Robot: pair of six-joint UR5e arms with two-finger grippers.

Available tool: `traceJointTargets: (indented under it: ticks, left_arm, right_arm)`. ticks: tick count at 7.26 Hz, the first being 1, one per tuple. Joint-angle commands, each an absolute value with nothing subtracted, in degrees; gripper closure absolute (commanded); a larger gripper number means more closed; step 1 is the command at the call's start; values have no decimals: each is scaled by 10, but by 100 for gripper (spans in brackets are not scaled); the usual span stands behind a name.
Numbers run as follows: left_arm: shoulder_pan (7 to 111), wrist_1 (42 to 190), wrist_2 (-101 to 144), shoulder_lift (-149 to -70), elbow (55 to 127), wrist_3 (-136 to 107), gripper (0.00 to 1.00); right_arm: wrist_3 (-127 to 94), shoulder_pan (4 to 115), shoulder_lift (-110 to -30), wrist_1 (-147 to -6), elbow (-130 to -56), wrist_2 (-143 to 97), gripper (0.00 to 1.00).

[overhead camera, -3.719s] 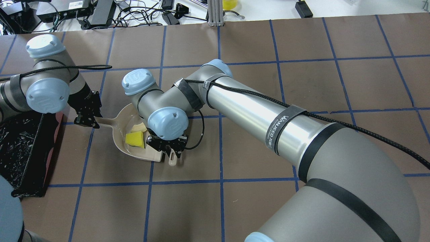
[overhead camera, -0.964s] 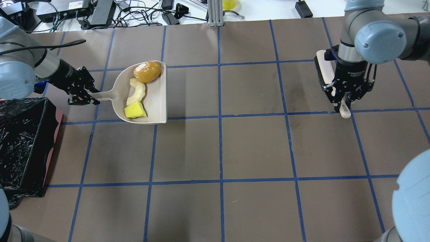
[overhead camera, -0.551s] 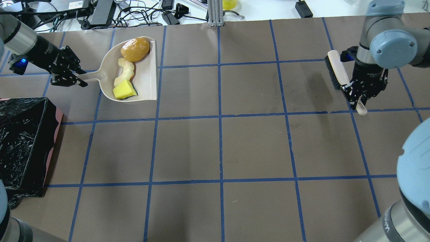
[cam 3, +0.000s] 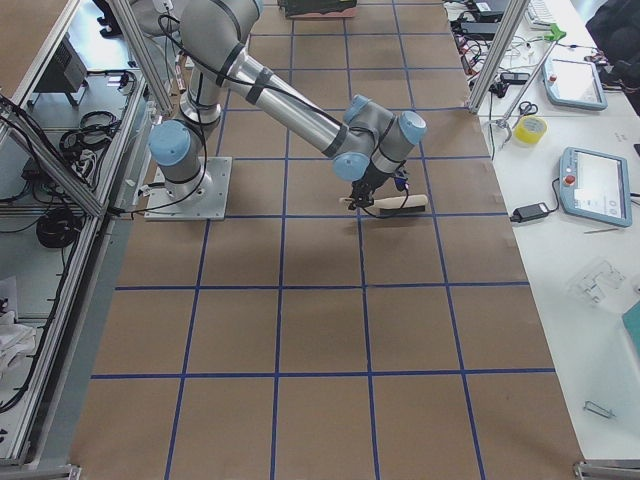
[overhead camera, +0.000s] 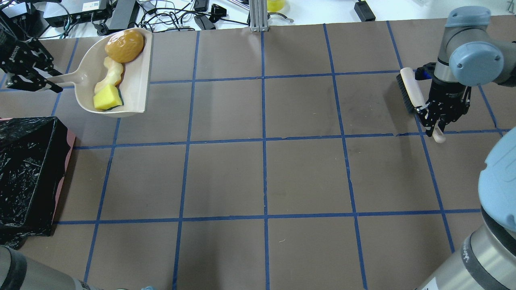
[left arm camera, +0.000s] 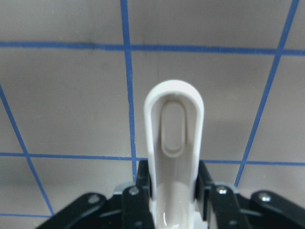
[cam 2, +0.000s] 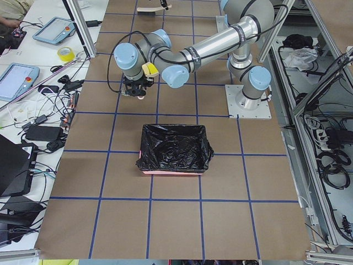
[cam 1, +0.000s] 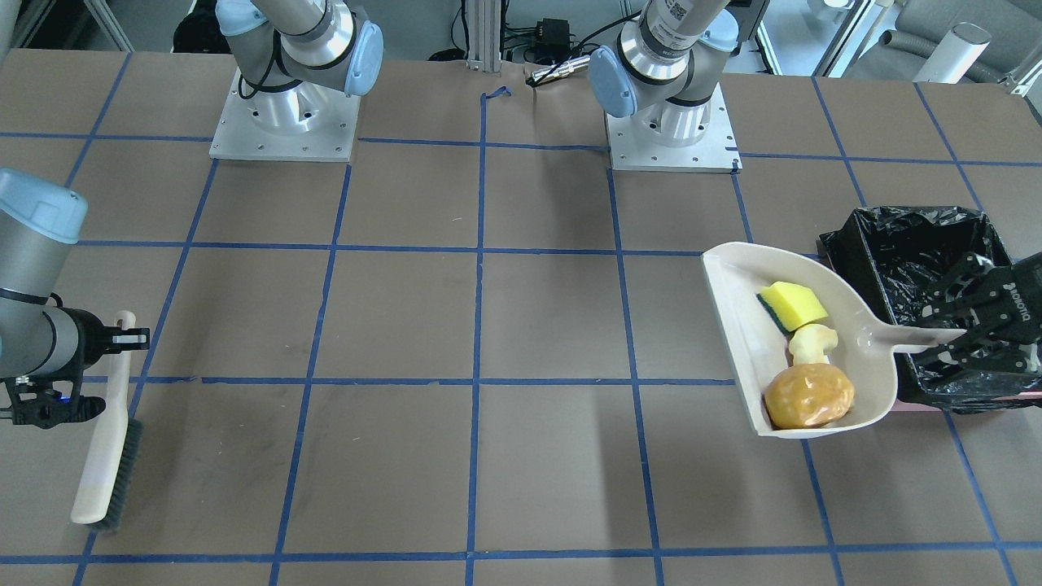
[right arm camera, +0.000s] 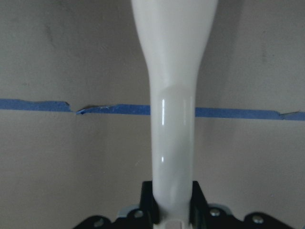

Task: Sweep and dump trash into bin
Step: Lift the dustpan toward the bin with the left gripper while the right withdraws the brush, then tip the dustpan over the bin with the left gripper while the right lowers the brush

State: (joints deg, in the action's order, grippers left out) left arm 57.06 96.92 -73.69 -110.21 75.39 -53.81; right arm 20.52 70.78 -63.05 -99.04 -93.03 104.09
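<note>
My left gripper [overhead camera: 50,78] is shut on the handle of a beige dustpan [overhead camera: 137,72] and holds it above the table at the far left. In the pan lie the trash pieces: a golden-brown lump [overhead camera: 125,40], a pale crescent [overhead camera: 112,74] and a yellow sponge [overhead camera: 107,98]. The bin [overhead camera: 56,133], lined with a black bag, stands at the left edge, nearer than the pan. In the front-facing view the dustpan [cam 1: 733,325] hangs right beside the bin [cam 1: 904,220]. At the far right my right gripper [overhead camera: 437,123] is shut on the handle of a brush [overhead camera: 408,86].
Cables, power bricks and a metal post [overhead camera: 257,16] crowd the white bench beyond the table's far edge. Both arm bases [cam 1: 285,122] are bolted at the robot's side of the brown, blue-gridded table [overhead camera: 262,177].
The right arm carried the brush from the dustpan out to the far right. The left arm lifted the loaded dustpan and moved it toward the far left corner, still rising in the last half second.
</note>
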Motion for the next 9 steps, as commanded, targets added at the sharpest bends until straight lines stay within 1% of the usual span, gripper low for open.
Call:
traceJointTargets:
  ticks: [1,2,3,4,5,7,8,9]
  left_arm:
    - [520,981,-763,-1104,749,-438,100]
    - [505,981,-789,-1106,745,-396,100]
    - [485,983,-808,-1113,734,-367,100]
    - [465,998,-821,-1127,717,-340,100]
    - [443,1001,-839,-1142,699,-301,100]
    - [405,1026,-860,-1175,647,-245,100]
    - [395,1040,-860,-1196,617,-220,100]
    - [383,1043,-863,-1217,590,-188,100]
  right_arm:
    - [203,708,-628,-979,-930,1042,94]
    - [211,708,-626,-980,-930,1042,86]
    - [205,708,-626,-980,-929,1042,72]
    - [204,708,-626,-981,-929,1042,55]
    - [204,708,-627,-981,-929,1042,48]
    - [206,708,-630,-999,-928,1040,9]
    - [207,708,-635,-1025,-927,1039,2]
    - [204,708,-649,-1028,-923,1032,1]
